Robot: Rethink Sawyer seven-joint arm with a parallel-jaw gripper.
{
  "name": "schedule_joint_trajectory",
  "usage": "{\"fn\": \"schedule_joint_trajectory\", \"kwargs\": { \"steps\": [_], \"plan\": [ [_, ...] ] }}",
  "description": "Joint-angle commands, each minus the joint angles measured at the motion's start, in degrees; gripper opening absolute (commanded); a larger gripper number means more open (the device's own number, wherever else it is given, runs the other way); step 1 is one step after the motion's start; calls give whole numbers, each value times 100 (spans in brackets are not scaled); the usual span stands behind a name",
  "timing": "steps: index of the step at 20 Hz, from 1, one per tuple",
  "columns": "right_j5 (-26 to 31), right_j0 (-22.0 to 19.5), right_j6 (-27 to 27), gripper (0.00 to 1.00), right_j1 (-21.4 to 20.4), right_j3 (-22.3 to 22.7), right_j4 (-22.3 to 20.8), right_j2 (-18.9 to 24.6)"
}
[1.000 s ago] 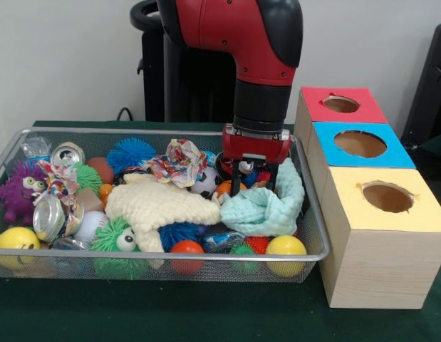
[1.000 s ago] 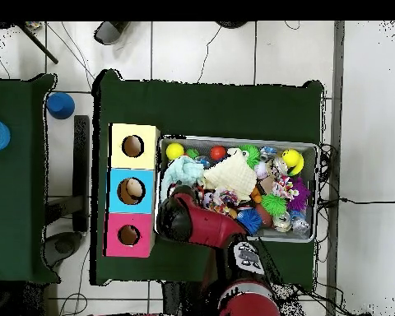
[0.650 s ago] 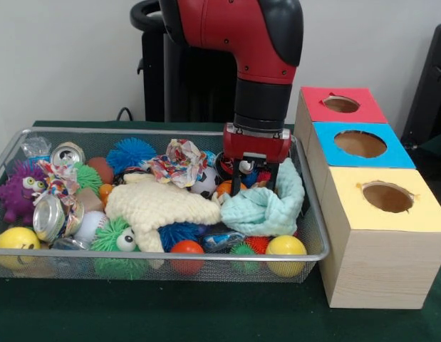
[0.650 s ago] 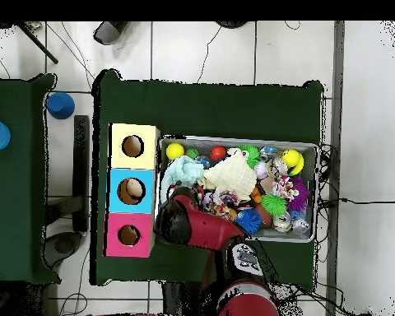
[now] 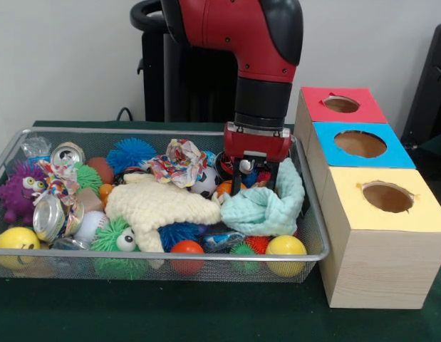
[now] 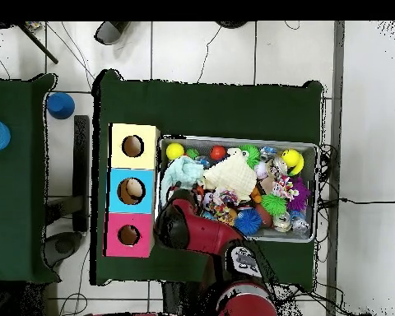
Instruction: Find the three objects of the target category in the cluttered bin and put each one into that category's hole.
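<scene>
My gripper (image 5: 255, 181) hangs in the right end of the wire bin (image 5: 170, 256), fingers spread open and dipped among small balls just behind a mint cloth (image 5: 266, 205); nothing is gripped. An orange ball (image 5: 225, 187) and a small soccer ball (image 5: 204, 183) lie by the left finger. A cream cloth (image 5: 159, 206) covers the bin's middle. In front lie a yellow ball (image 5: 286, 249) and a red-orange ball (image 5: 187, 251). Right of the bin are three holed boxes: red (image 5: 352, 112), blue (image 5: 395, 151), yellow (image 5: 427, 206). From overhead the arm (image 6: 192, 230) hides the gripper.
Crushed cans (image 5: 49, 217), spiky rubber toys (image 5: 131, 153), a purple monster toy (image 5: 19, 192) and a yellow smiley ball (image 5: 17, 242) fill the bin's left half. A patterned rag (image 5: 179, 162) lies at the back. From overhead, the boxes (image 6: 132, 191) line the bin's left side.
The gripper stays open above the same spot. The arm's elbow has shifted slightly in the overhead view. The bin's contents look unmoved.
</scene>
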Motion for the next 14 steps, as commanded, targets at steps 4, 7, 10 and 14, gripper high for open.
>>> {"fn": "schedule_joint_trajectory", "kwargs": {
  "steps": [4,7,10,14],
  "plan": [
    [362,-35,1006,100,849,516,-289,543],
    [403,-37,984,100,799,587,-315,532],
    [405,-28,968,100,781,635,-339,510],
    [407,-17,956,100,785,661,-348,495]
  ]
}}
